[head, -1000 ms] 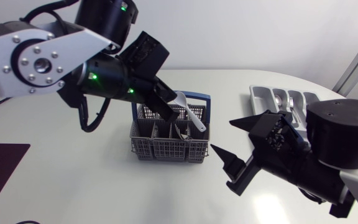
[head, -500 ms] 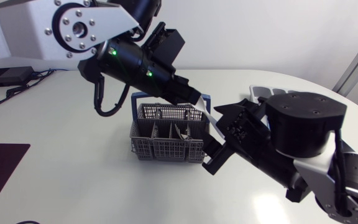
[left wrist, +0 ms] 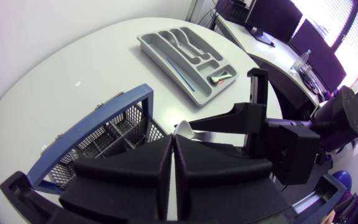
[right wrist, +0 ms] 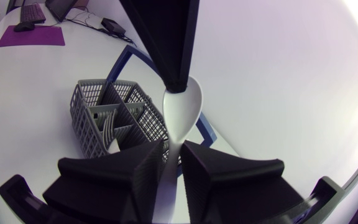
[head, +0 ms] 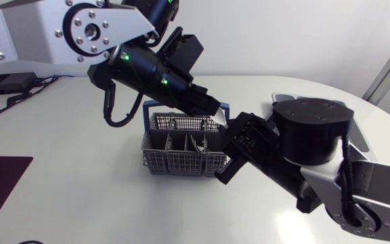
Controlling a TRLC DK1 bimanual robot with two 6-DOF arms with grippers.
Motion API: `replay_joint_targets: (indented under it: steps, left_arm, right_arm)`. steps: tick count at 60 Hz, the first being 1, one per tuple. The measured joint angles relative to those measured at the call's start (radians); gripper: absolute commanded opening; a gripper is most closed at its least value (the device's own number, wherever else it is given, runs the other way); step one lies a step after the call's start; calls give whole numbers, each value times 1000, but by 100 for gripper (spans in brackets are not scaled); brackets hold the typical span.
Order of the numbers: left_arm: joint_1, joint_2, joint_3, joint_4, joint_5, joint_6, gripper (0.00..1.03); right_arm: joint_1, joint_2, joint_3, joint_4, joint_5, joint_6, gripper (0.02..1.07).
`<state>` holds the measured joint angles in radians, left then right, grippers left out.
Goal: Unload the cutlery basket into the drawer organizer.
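One white spoon (right wrist: 181,99), probably light, stiff and slick, hangs over the basket's (head: 175,163) two-o'clock corner. The left gripper (left wrist: 173,140) pinches its bowl, and the right gripper (right wrist: 171,154) is closed on the handle, the safer hold.

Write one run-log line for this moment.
step: spoon out of basket | left arm: jaws shut on spoon | right arm: at spoon handle

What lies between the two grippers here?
A white spoon, running from the left gripper to the right gripper, seen in the right wrist view.
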<state>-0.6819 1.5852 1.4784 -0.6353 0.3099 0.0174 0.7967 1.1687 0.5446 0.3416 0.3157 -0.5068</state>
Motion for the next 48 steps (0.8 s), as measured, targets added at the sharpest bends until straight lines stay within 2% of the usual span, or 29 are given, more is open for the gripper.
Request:
replay_joint_targets:
  steps: [10, 19, 22, 24, 30, 42, 48]
  left_arm:
    - [0, 0, 0, -4, -1, -16, 4]
    - [0, 0, 0, -8, -1, -18, 20]
    - [0, 0, 0, -7, 0, -18, 29]
    - [-2, 0, 0, -7, 0, -18, 38]
    - [-6, 0, 4, -6, 0, -18, 52]
    - [-6, -6, 51, 63, 0, -18, 62]
    - [-1, -14, 69, 90, 0, -17, 63]
  right_arm:
    - [-7, 1, 6, 0, 5, 0, 9]
    - [-7, 1, 6, -1, 3, 0, 9]
    - [-6, 1, 6, -1, -1, 0, 9]
    - [-6, 1, 6, -1, -5, -3, 9]
    - [-6, -1, 6, -5, -16, -4, 9]
    - [-8, -35, -3, -43, -62, -19, 9]
    - [-38, -64, -18, -79, -117, -19, 9]
